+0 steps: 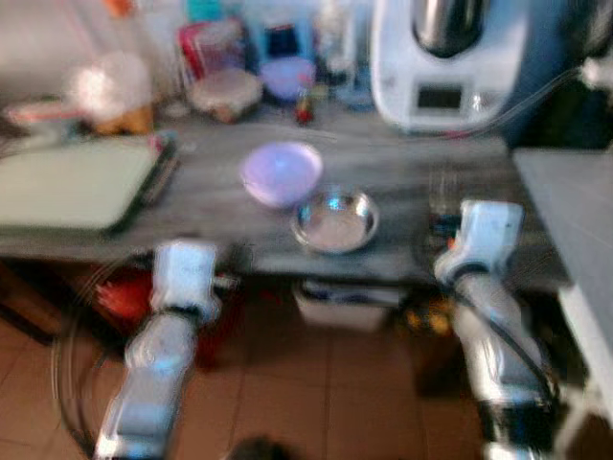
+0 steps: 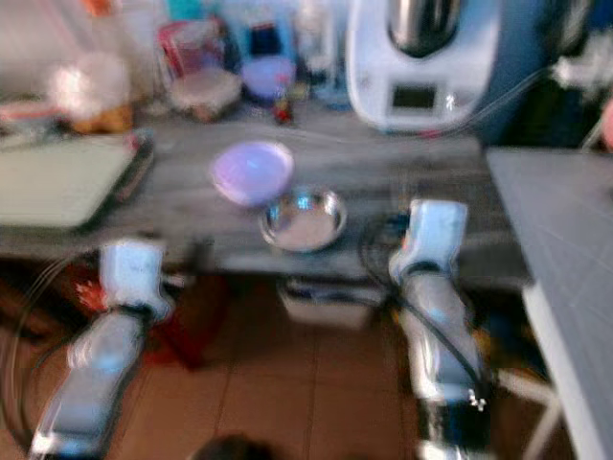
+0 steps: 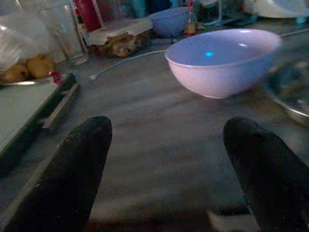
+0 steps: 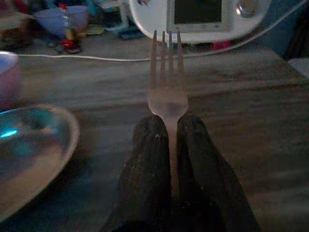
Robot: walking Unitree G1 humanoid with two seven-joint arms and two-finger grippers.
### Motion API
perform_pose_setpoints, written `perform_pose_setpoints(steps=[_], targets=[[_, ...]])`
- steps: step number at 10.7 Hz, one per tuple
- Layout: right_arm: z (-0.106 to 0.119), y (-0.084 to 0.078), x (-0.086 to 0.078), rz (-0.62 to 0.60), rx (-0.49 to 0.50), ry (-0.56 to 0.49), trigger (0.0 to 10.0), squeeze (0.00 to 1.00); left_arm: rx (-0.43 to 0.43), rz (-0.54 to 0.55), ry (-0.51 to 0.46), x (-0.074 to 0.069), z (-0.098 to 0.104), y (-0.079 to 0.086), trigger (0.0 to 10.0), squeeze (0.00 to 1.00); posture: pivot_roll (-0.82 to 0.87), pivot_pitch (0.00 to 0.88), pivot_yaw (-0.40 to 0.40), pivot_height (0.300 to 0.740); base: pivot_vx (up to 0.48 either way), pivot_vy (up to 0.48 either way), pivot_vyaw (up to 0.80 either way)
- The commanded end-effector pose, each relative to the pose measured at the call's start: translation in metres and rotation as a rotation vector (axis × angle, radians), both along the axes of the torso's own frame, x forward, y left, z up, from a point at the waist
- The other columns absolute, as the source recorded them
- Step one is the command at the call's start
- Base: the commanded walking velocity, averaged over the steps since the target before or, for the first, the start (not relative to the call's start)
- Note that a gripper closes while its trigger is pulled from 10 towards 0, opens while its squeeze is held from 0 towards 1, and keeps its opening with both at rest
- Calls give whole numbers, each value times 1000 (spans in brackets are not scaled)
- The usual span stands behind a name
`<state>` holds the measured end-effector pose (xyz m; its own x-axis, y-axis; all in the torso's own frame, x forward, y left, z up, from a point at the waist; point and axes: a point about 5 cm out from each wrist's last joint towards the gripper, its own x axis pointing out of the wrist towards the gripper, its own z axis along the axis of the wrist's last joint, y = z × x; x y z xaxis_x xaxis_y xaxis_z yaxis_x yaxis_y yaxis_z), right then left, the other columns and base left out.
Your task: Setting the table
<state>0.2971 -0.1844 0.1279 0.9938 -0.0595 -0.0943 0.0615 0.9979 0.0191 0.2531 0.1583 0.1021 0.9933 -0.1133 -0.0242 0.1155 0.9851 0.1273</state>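
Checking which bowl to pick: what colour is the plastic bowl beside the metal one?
Pale lilac bowl, clearest in the left wrist view.

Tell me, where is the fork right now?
The fork is pinched in the right pincer, tines pointing at the white kitchen machine, over the wooden counter just right of the metal bowl.

Lilac bowl sitting beside shiny silver metal dish, grey wood-grain counter showing streaks. White appliance standing behind. Pale translucent fork sticking from black fingers. Terracotta floor tiles showing below.
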Motion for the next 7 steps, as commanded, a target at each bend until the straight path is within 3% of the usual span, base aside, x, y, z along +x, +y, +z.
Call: perform_pose_setpoints(steps=[1,7], targets=[[1,-9,3,-39,11,4,10000,0,-18,-12,-11,-2,4,-3,10000,0,-42,28,69,740,0,0,0],[3,6,51,-70,124,88,10000,0,13,1,13,-23,9,10,10000,0,38,105,93,740,0,0,0]])
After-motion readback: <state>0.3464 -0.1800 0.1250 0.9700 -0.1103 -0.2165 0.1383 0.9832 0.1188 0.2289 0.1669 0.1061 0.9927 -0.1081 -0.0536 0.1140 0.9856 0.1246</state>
